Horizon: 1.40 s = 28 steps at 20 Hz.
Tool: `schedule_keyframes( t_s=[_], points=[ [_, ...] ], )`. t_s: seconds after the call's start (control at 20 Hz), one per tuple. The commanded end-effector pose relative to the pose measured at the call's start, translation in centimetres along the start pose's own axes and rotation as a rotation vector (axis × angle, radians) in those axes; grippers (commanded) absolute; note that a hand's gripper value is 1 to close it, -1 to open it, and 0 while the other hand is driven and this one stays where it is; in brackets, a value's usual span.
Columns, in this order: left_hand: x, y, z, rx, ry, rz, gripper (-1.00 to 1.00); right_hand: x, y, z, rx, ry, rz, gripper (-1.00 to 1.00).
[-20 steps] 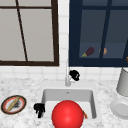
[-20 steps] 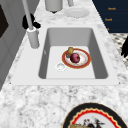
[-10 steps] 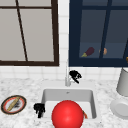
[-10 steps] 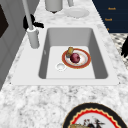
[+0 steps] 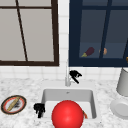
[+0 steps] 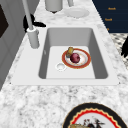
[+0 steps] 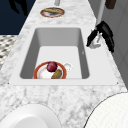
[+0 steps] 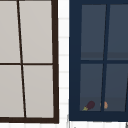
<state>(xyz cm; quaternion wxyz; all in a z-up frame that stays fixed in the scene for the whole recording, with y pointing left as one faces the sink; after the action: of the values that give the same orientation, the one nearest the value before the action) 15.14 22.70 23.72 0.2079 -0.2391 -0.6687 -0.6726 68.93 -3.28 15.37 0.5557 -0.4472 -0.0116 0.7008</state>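
Hovering just right of the faucet (image 5: 67, 75) in the front view, the right hand (image 5: 74, 75) sits at the back rim of the sink (image 5: 47, 96), fingers (image 5: 76, 80) loosely spread and slanting down, gripping nothing. Left hand (image 5: 39, 109) hangs at the sink's front-left corner, fingers pointing down; can't tell if they're curled. A red ball (image 5: 67, 114) sits in front of the basin, a patterned plate (image 5: 13, 104) lies on the table to the left.

Left side view: right hand (image 6: 31, 23) shows behind the faucet post (image 6: 32, 35), close to it, contact unclear. In the basin a red-rimmed plate (image 6: 84, 60) carries a dark red fruit (image 6: 75, 57).

Right side view: right hand (image 7: 105, 33) w/ fingers (image 7: 91, 40) draped downward, relaxed, right beside the faucet base (image 7: 95, 44).

Upper view: an eggplant (image 8: 89, 105) behind the dark cabinet glass (image 8: 92, 82).
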Motion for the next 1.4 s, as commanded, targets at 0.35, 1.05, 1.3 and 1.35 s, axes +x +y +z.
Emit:
schedule_keyframes(
  t_s=[0.35, 1.05, 1.3, 1.35],
  points=[
    [0.0, 0.0, 0.0, 0.0, 0.0, 0.0, 0.0, -3.6, -2.5, 2.7, 0.034, -0.158, -0.041, -1.0],
    [0.0, 0.0, 0.0, 0.0, 0.0, 0.0, 0.0, -4.0, -0.7, -0.6, -0.006, -0.252, -0.071, 1.0],
    [0.0, 0.0, 0.0, 0.0, 0.0, 0.0, 0.0, -4.3, 0.1, -0.1, 0.048, -0.261, -0.104, 1.0],
    [0.0, 0.0, 0.0, 0.0, 0.0, 0.0, 0.0, -4.3, 0.2, -0.1, 0.053, -0.263, -0.107, 1.0]
  ],
)
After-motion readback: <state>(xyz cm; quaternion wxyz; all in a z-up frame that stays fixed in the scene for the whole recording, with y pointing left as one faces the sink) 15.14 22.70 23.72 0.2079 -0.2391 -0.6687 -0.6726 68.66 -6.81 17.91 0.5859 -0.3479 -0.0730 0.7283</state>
